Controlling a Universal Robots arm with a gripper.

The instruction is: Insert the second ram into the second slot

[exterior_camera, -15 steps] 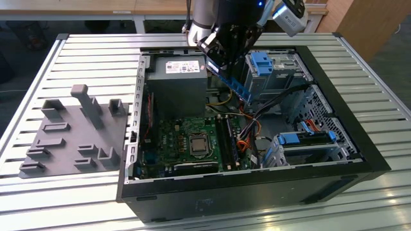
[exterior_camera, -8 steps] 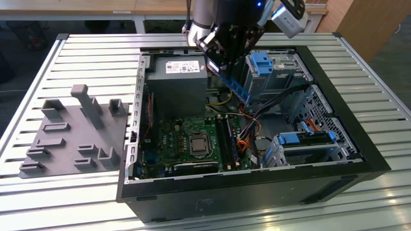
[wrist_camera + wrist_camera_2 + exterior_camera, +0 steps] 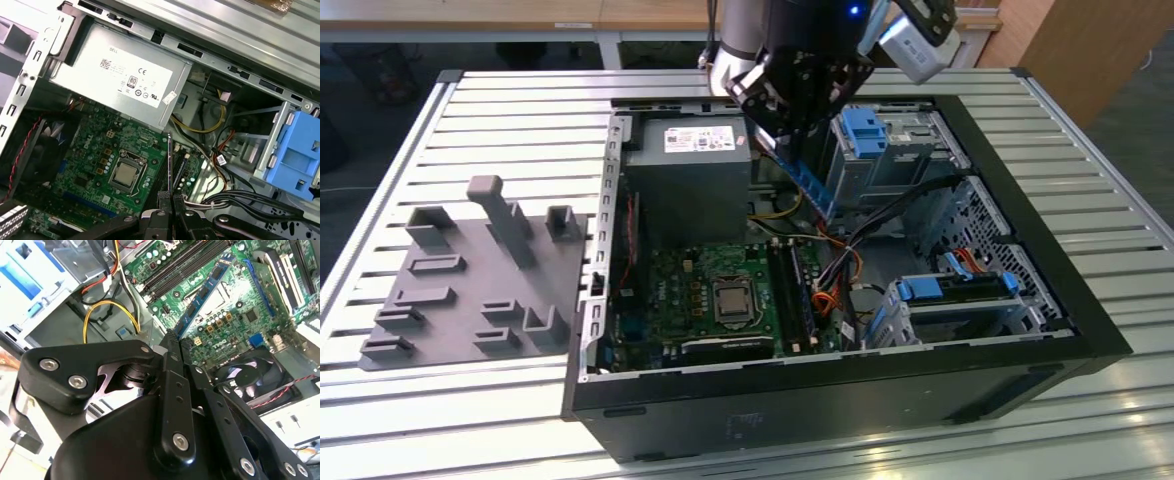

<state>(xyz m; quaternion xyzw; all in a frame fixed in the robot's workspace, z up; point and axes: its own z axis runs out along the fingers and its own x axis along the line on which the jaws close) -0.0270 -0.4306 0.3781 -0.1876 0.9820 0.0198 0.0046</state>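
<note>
- On the exterior view's left, a grey moulded plastic fixture plate (image 3: 460,285) with upright pegs lies on the slatted metal counter (image 3: 520,110).
- Just beside it on the exterior view's right sits the open black computer case (image 3: 854,400), lying on its side.
- Inside, a grey boxy metal power supply (image 3: 687,165) fills the far corner, with the green motherboard (image 3: 707,290) nearer the camera.
- My tool (image 3: 781,135) hangs over the case just to the exterior view's right of the power supply. In the second wrist view its black fingers (image 3: 170,365) are pressed together, pinching one end of the second ram.
- The second ram (image 3: 811,188), a thin, long blue circuit-board stick, slants down from my tool. It is up in the air above the board and not seated in any slot. The second wrist view shows it (image 3: 204,291) reaching out over the motherboard beside the long black memory slots (image 3: 175,265).
- Those slots (image 3: 787,285) run along the motherboard's edge on the exterior view's right.
- Furthest to the exterior view's right are two chunky light-blue plastic drive brackets, one far (image 3: 861,130) and one near (image 3: 958,288).
</note>
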